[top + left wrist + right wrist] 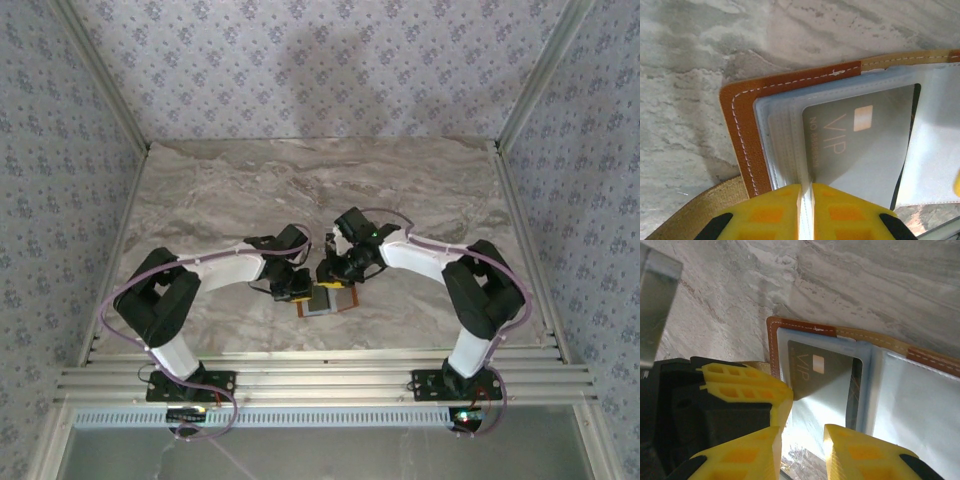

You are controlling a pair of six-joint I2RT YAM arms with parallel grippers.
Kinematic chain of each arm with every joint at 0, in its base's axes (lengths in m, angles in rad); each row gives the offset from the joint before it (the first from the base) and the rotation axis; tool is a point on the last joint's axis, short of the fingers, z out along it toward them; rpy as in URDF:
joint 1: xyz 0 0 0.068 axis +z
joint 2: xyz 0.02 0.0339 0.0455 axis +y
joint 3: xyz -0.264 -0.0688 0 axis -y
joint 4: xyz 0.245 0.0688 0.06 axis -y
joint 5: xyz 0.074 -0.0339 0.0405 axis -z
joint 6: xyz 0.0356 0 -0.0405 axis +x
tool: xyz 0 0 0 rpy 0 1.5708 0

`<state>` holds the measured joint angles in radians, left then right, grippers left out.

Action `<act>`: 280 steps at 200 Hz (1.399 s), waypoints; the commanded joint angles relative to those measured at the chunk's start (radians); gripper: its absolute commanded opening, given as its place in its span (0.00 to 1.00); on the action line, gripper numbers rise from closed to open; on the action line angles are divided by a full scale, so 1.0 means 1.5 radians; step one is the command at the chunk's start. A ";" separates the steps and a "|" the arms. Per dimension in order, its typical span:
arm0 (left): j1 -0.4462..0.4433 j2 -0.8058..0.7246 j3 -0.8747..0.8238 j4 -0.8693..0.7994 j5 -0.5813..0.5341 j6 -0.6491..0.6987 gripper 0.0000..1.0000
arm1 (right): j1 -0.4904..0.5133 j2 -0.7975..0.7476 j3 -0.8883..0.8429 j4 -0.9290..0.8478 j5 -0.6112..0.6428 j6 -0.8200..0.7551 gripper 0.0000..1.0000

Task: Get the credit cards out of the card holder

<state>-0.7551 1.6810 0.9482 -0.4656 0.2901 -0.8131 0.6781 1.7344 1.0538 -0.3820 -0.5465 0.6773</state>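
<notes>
The card holder (328,300) lies open on the marble between my two grippers, brown with white stitching (740,130) and pale clear sleeves inside. A silvery credit card marked VIP (855,145) sits in a sleeve, with a dark card's edge (914,115) behind it. My left gripper (806,187) is shut on the near edge of the clear sleeves, beside the card. My right gripper (802,432) hovers over the VIP card's (820,372) near end with its yellow fingers (860,450) apart and a clear gap between them. The left gripper's fingers (740,385) sit just left of it.
A tan elastic strap (695,210) runs out from under the holder's near left corner. Bare marble table (320,190) stretches behind the holder. Aluminium rails (320,380) cross the near edge, and patterned walls close in the sides.
</notes>
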 commanded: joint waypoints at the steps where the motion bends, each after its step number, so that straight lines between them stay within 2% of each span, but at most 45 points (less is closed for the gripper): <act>1: -0.004 0.009 0.004 -0.043 -0.043 0.008 0.15 | -0.001 0.024 -0.010 0.021 -0.032 0.010 0.29; 139: -0.004 0.016 0.005 -0.047 -0.041 0.016 0.15 | 0.005 0.056 -0.019 0.010 -0.003 -0.004 0.29; 178: -0.004 0.015 0.005 -0.045 -0.041 0.015 0.15 | 0.010 0.038 -0.019 -0.010 0.044 -0.007 0.30; 224: -0.004 0.017 0.005 -0.044 -0.040 0.015 0.15 | 0.024 0.038 -0.008 -0.010 0.035 -0.007 0.30; 280: -0.005 0.011 0.006 -0.047 -0.040 0.015 0.16 | 0.025 0.030 -0.002 -0.063 0.102 -0.026 0.30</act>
<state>-0.7559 1.6814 0.9531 -0.4755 0.2726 -0.8021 0.7120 1.7931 1.0409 -0.3706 -0.4805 0.6678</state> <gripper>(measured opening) 0.152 0.298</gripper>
